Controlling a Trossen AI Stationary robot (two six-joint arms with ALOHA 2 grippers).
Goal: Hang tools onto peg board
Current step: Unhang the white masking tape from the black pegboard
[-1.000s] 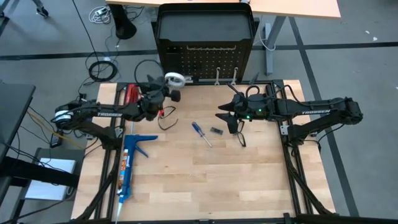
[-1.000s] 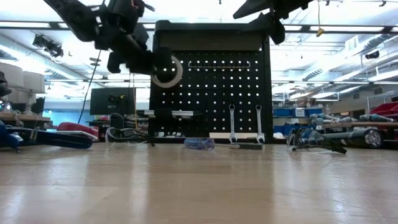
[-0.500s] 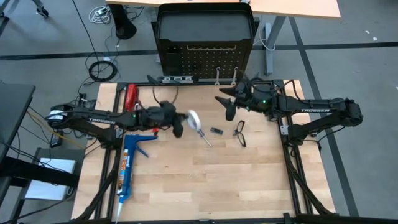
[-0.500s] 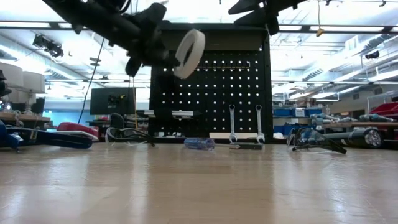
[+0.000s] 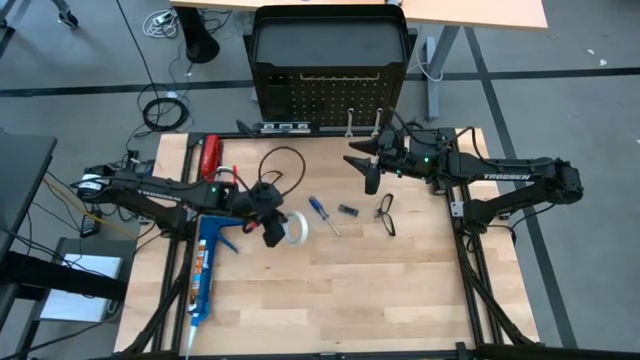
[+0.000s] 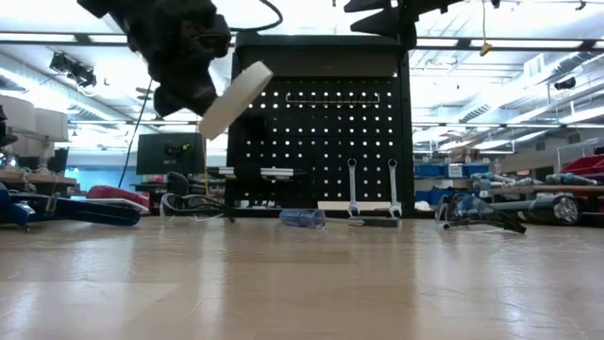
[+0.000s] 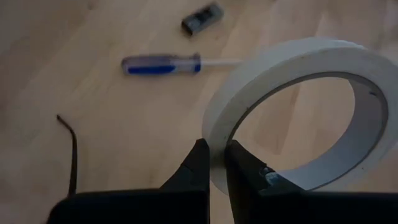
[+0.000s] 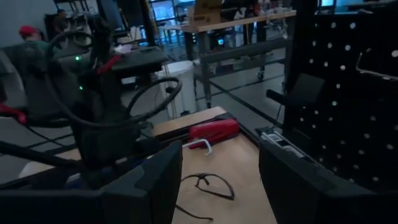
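Observation:
My left gripper (image 5: 278, 228) is shut on a white tape roll (image 5: 294, 228), held in the air over the table's middle left; in the low view the roll (image 6: 234, 98) is tilted in front of the black peg board (image 6: 321, 132). Two silver wrenches (image 6: 352, 189) (image 6: 394, 189) hang on the board. A blue-handled screwdriver (image 5: 321, 213), a small black piece (image 5: 347, 211) and safety glasses (image 5: 386, 213) lie on the wood. My right gripper (image 5: 362, 170) is open, high up near the board, with nothing between its fingers. My left gripper pinches the tape roll's wall (image 7: 214, 140) with one finger (image 7: 244, 179) inside the ring and the other finger (image 7: 196, 167) outside. The fingers slant down toward the table's right. The roll is lifted clear and tilted, with its hole facing partly up.
A long blue caulking gun (image 5: 205, 265) lies near the left edge, and a red-handled tool (image 5: 210, 152) at the far left. Another pair of glasses (image 8: 208, 183) lies below my right gripper. Cables (image 5: 280, 160) loop around the left arm. The near half of the table (image 5: 330, 300) is bare wood apart from the caulking gun.
My left gripper has carried the tape roll from beside the peg board's left end toward the table's near edge and middle. It has tipped from level to pointing down, and the roll has turned with it. My right gripper has moved slightly toward the far edge.

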